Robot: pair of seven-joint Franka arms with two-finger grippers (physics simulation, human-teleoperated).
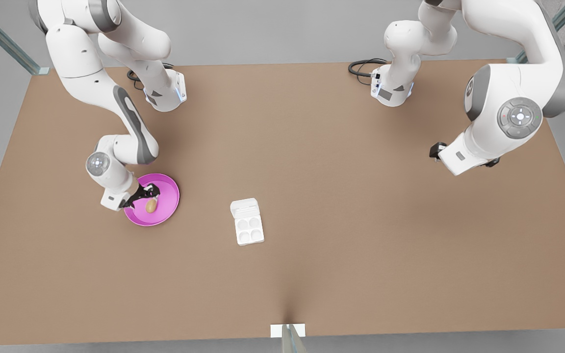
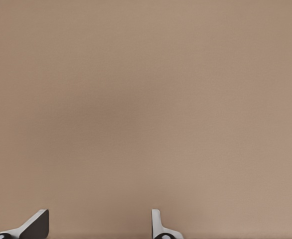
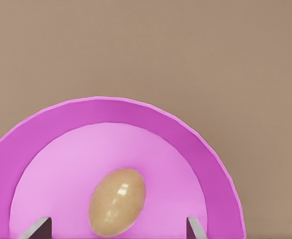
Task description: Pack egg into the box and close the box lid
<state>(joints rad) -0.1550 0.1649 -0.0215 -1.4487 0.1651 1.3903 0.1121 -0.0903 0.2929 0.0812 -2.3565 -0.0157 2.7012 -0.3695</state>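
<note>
Nearest the front camera lies bare table (image 1: 361,274); farther in, the box (image 1: 247,222) sits with its lid (image 1: 243,208) open and four cups empty. At that view's left the right gripper (image 1: 146,195) hangs over the pink plate (image 1: 167,193), at the egg (image 1: 151,206). The left gripper (image 1: 437,150) waits at that view's right, high and well apart.

Right wrist view: egg (image 3: 117,201) between spread fingertips (image 3: 36,228), untouched. Lowering straight until the pads flank its middle, then closing softly, should keep it from rolling.

Left wrist view: fingers (image 2: 35,224) spread, holding nothing, over table (image 2: 146,99).
</note>
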